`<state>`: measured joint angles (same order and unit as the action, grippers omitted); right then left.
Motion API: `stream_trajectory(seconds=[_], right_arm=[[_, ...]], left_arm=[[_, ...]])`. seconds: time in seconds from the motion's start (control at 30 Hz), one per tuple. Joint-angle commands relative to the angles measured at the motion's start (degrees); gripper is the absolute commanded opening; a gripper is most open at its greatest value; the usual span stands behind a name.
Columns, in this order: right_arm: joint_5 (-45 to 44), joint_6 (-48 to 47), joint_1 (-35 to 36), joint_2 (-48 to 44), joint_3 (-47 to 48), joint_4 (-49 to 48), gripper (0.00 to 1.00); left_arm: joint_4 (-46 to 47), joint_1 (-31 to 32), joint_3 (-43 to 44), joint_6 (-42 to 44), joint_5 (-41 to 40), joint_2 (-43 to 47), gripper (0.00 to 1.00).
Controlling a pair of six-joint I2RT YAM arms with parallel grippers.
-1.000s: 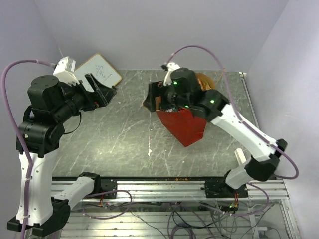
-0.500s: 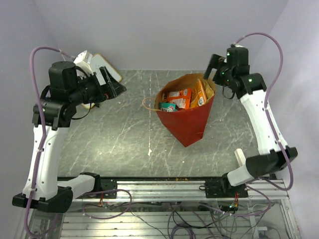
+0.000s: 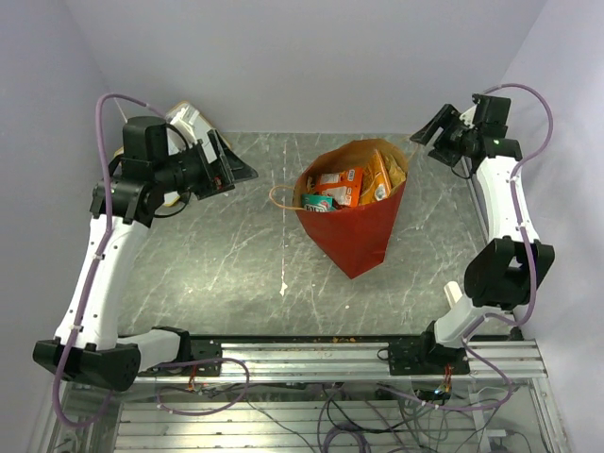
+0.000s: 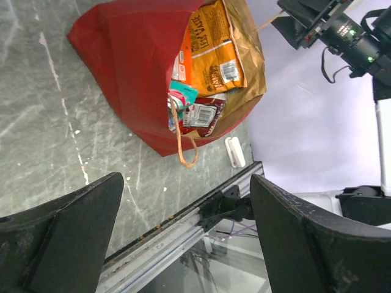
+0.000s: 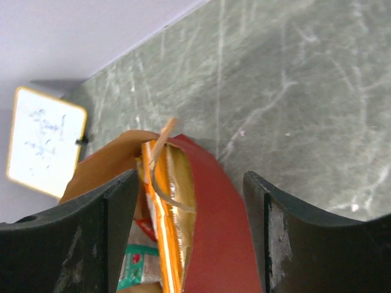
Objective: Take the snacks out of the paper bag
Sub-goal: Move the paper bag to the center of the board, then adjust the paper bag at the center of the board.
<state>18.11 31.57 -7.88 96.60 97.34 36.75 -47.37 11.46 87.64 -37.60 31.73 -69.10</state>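
The red paper bag (image 3: pixel 357 229) stands in the middle of the table, mouth open and leaning toward the back. Inside it are snacks: an orange packet (image 4: pixel 211 55), a teal one (image 4: pixel 182 96) and a dark red one (image 4: pixel 200 113). My left gripper (image 3: pixel 242 173) hangs open left of the bag, well apart from it, and the left wrist view shows its fingers (image 4: pixel 67 232) wide with nothing between them. My right gripper (image 3: pixel 427 130) is open at the back right, just beyond the bag's rim. A tan handle (image 5: pixel 160 152) stands up near it, ungripped.
A white whiteboard (image 5: pixel 46 140) leans at the back left corner. A small white block (image 3: pixel 456 295) lies near the table's front right edge. The metal rail (image 3: pixel 311 354) with both arm bases runs along the front. Purple walls close in the back and sides.
My right arm has moved off the bag's mouth and swung to the back right corner, uncovering the packets. My left arm has lowered, its gripper shifting right toward the bag.
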Motion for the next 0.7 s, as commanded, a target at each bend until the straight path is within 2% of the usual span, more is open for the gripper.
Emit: stream_trajectory(seconds=[0.0, 0.07, 0.23, 0.37, 0.47, 0.67], right_arm=[[9.76, 0.61, -0.19, 1.48, -1.40, -6.97, 0.60], [10.95, 0.39, -0.16, 2.11, -1.32, -7.77, 0.45], [13.30, -0.14, -0.13, 3.77, -0.06, -8.84, 0.26], [18.10, 1.41, -0.10, 3.51, 0.40, -11.50, 0.19], [21.74, 4.16, 0.09, 1.92, -1.34, -14.84, 0.10], [22.55, 3.98, 1.64, -1.82, -2.46, -14.48, 0.00]], left_arm=[[8.05, 0.55, -3.28, -5.46, 6.24, 0.14, 0.93], [9.11, 1.10, -4.22, -6.61, 7.05, -0.59, 0.89], [8.31, 3.87, -3.92, -6.68, 5.09, -2.26, 0.87], [8.78, 7.08, -4.39, -7.61, 3.56, -3.80, 0.87], [9.37, 9.50, -4.45, -7.87, 2.06, -4.83, 0.86], [7.30, 13.69, -4.74, -7.26, -2.33, -6.83, 0.84]])
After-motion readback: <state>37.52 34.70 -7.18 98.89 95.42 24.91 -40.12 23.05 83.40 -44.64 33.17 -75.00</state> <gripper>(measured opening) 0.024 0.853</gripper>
